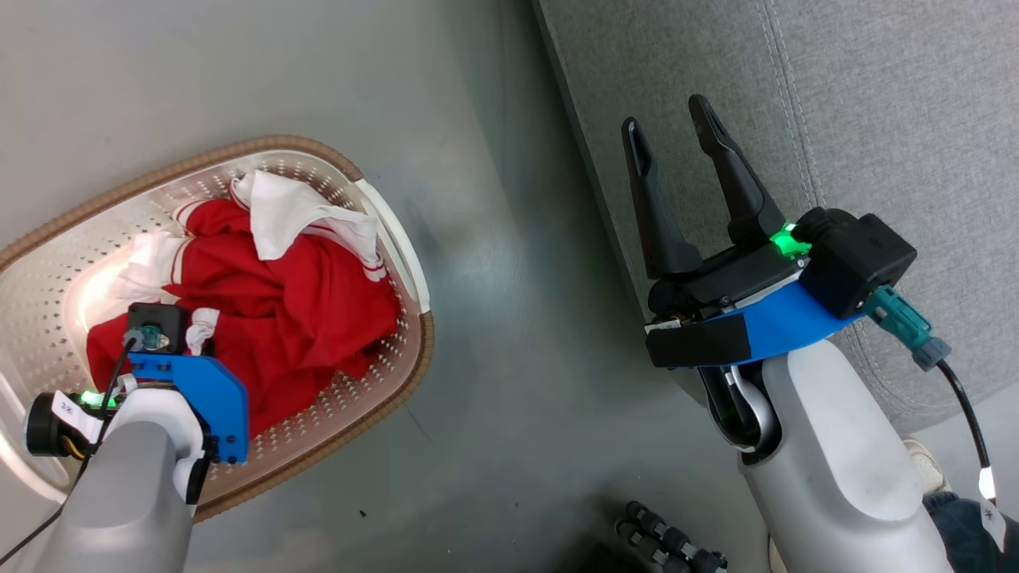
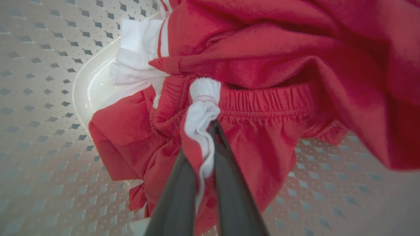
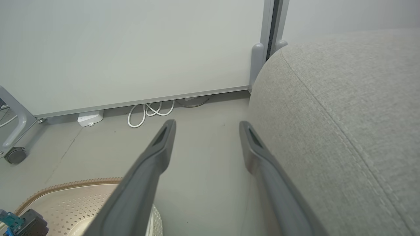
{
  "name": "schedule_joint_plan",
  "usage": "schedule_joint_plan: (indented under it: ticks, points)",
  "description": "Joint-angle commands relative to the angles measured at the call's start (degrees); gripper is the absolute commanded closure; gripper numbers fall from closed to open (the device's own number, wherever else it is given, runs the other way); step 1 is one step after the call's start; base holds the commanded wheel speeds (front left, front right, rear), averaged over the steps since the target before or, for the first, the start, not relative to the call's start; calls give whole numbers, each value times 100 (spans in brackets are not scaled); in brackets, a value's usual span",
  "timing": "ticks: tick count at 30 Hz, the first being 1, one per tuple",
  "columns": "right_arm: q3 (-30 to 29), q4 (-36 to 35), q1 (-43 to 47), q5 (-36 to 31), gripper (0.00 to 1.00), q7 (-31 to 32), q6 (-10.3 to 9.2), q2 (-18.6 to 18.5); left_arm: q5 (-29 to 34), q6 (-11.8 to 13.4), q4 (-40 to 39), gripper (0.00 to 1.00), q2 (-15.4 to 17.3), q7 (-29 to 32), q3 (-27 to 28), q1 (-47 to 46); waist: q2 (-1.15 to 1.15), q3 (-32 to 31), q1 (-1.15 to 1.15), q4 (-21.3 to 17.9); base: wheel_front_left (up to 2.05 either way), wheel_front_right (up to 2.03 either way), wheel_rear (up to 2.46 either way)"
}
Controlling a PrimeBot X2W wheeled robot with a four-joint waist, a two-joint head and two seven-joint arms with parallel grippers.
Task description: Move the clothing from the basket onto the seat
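Clothing (image 1: 302, 310): a heap of red garments with white trim, lying in the basket (image 1: 415, 374), under and around the fingertips of the left gripper (image 2: 200, 141); none of it is on the seat (image 1: 876, 119) yet.
Handling: judged light, soft and limp, neither fragile nor slippery. It should sag and trail when raised, and tangled pieces may come up together or drag on the basket's rim.
Where to hold: a bunched fold or the gathered elastic waistband (image 2: 262, 101) offers a thick bite, better than a single flat layer.
Left gripper: closed almost fully, its fingers pinching a fold of white trim and red cloth just short of the waistband.
Right gripper (image 1: 667, 113): fingers spread wide, nothing between them, well apart from the basket. The seat's rounded edge is just to the right of its right finger; I cannot tell whether they touch.
Step judged: hold taken, lift not yet made.
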Motion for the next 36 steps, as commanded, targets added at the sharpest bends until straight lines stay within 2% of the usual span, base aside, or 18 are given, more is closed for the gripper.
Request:
schedule_joint_plan:
  ticks: [1,8,16,22,24,28,33,36]
  points:
    - [-11,25,-41,-32,0,-23,-2,-4,-14,-21,15,100,1,-40,-9,-87,0,-58,0,31,0,0,0]
    - [-72,284,182,-351,0,-17,-2,-6,7,-167,217,100,-327,-254,-231,55,0,-783,0,330,0,0,0]
    - [-205,861,836,-953,0,-12,-2,-9,12,-462,501,100,-899,-580,-653,120,0,-2370,0,926,0,0,0]
    - [-333,1115,1406,-1286,0,161,-2,-9,-208,-605,433,100,-1074,-762,-1103,101,0,-3445,0,1314,0,0,0]
    - [-329,1078,1680,-1361,0,314,-2,-10,-776,-624,-117,100,-1104,-722,-1662,295,0,-3869,0,1419,0,0,0]
    - [-376,918,2009,-1395,0,515,-2,-9,-1481,-623,-769,100,-1068,-623,-2343,284,0,-4254,0,1577,0,0,0]
    - [-278,632,2366,-1454,0,795,-2,-9,-2270,-625,-1426,100,-1079,-653,-2946,-48,0,-4615,0,1731,0,0,0]
    - [-253,487,2451,-1473,0,893,-2,-9,-2532,-620,-1646,100,-1079,-699,-3157,-263,0,-4680,0,1765,0,0,0]
